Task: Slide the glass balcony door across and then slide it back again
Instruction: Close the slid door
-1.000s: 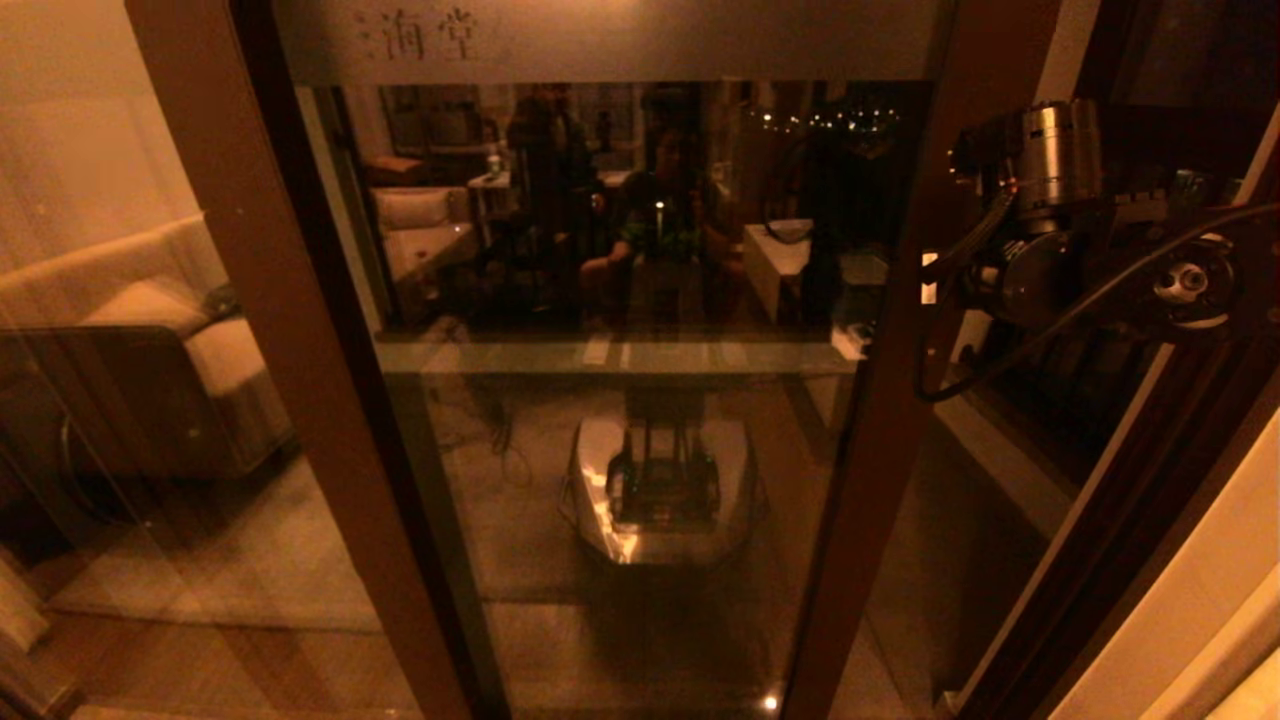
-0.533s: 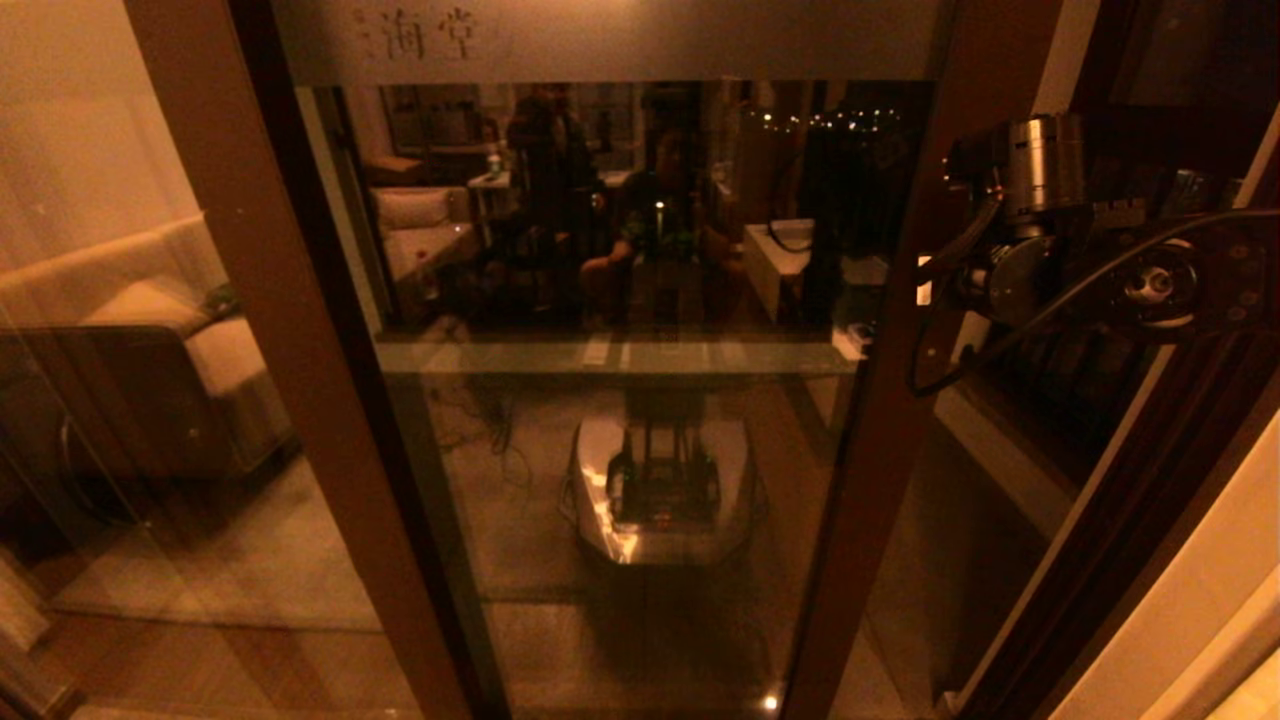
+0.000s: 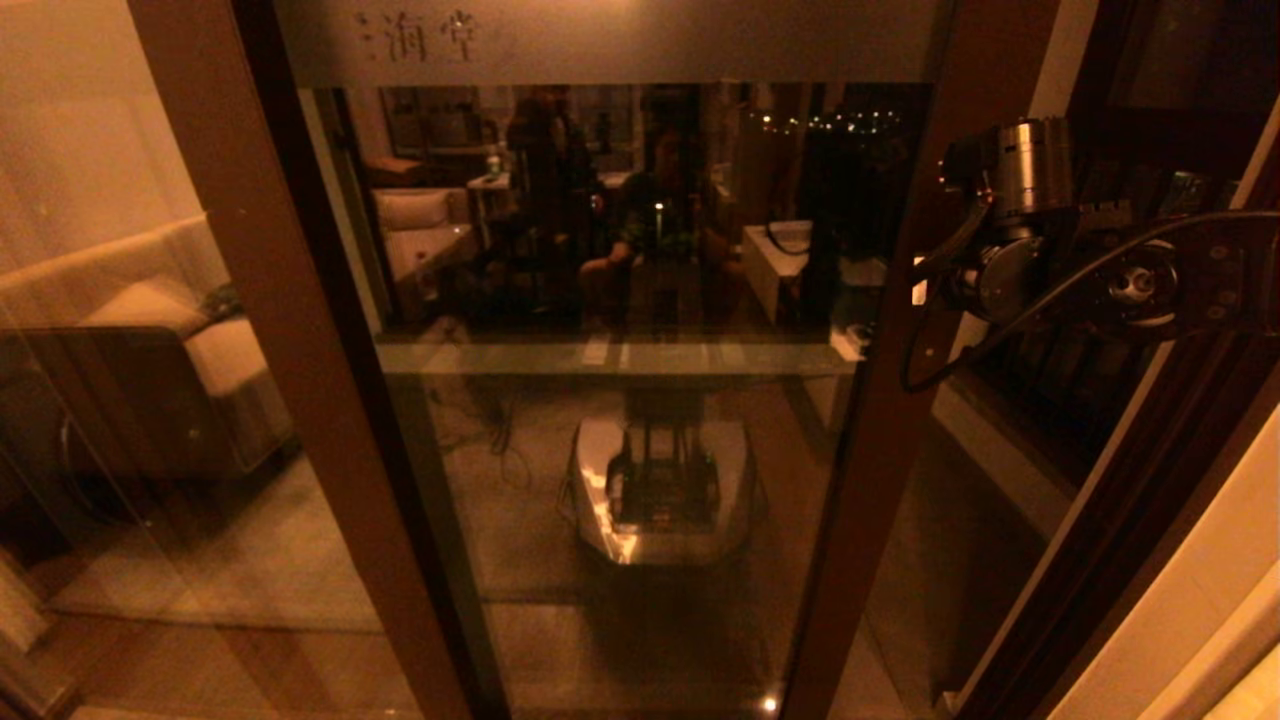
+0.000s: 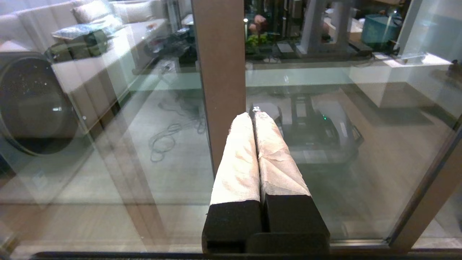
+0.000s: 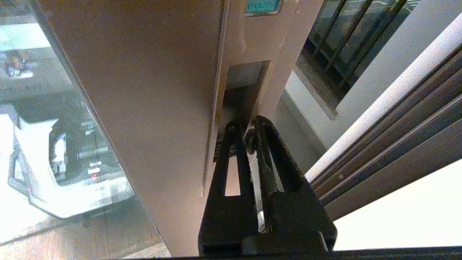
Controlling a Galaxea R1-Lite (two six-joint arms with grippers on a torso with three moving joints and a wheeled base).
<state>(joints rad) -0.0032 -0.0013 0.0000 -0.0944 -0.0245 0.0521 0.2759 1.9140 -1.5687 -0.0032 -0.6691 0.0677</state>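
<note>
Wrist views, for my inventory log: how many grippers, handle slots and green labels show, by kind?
Grippers: 2, left gripper and right gripper
Narrow recessed handle slot in brown-framed glass balcony door: 1
Small green label: 1
Total: 4

We see the door (image 3: 640, 300) brown-framed with a grey frosted band bearing dark characters, the left gripper's (image 4: 253, 116) fingers wrapped white, the right gripper (image 5: 245, 131) black.

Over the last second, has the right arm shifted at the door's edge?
Yes. In the head view the right arm's wrist has slid toward the robot's left, closer against the glass balcony door's stile.
</note>
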